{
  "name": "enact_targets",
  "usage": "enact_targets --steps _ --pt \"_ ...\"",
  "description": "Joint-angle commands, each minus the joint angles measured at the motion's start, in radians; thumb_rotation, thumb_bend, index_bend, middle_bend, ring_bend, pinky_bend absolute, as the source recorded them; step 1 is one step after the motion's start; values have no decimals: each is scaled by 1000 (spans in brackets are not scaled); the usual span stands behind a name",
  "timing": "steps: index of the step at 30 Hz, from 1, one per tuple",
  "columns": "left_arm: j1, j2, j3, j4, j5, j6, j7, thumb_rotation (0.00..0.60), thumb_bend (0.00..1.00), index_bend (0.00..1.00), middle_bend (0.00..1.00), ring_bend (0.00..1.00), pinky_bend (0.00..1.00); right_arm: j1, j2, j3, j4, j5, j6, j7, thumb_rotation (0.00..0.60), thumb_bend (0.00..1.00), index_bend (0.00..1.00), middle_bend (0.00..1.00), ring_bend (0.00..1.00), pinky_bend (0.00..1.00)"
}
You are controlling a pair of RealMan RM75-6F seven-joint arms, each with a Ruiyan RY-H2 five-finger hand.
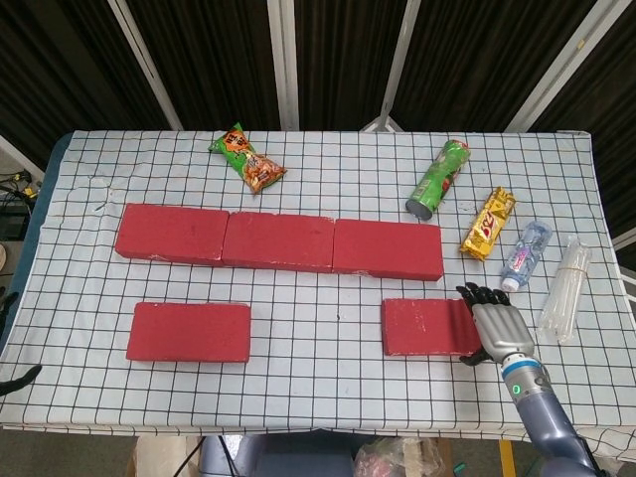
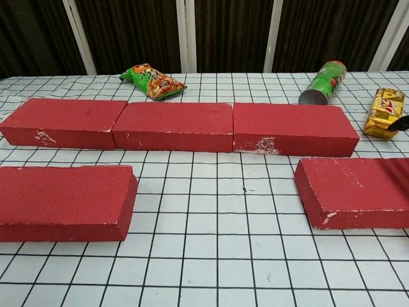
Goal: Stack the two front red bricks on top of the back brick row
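Observation:
Three red bricks form the back row (image 1: 278, 241) (image 2: 179, 126) across the checked cloth. The front left brick (image 1: 189, 332) (image 2: 64, 201) lies alone near the front edge. My right hand (image 1: 494, 326) is over the right end of the front right brick (image 1: 425, 326) (image 2: 354, 192), its fingers at the far side and the thumb by the near side. I cannot tell whether it touches the brick. One dark fingertip (image 2: 400, 123) shows at the right edge of the chest view. Only a dark finger of my left hand (image 1: 22, 380) shows, at the lower left edge.
A green snack bag (image 1: 248, 159) lies behind the row. At the right are a green crisp can (image 1: 437, 179), a yellow bar (image 1: 488, 224), a small water bottle (image 1: 525, 255) and a clear plastic packet (image 1: 564, 288). The table's front edge (image 1: 318, 425) is close to the front bricks.

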Motion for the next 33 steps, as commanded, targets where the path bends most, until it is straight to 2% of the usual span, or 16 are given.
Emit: enact_targets --steps 1,6,14,33 --pt "-2 1 -3 2 -3 -2 -4 600 0 77 0 0 0 98 -36 -3 2 146 8 -93 600 133 13 0 0 0" --pt "-3 3 -6 4 -9 -3 -10 600 0 77 0 0 0 169 -58 -10 0 261 35 -142 600 134 8 0 0 0" --pt "0 7 -5 3 -9 1 -16 600 0 77 0 0 0 240 -101 -28 7 358 61 -172 600 133 8 0 0 0" --pt "-3 4 -9 2 -19 -3 -6 600 0 77 0 0 0 281 -171 -81 88 363 77 -130 600 133 8 0 0 0"
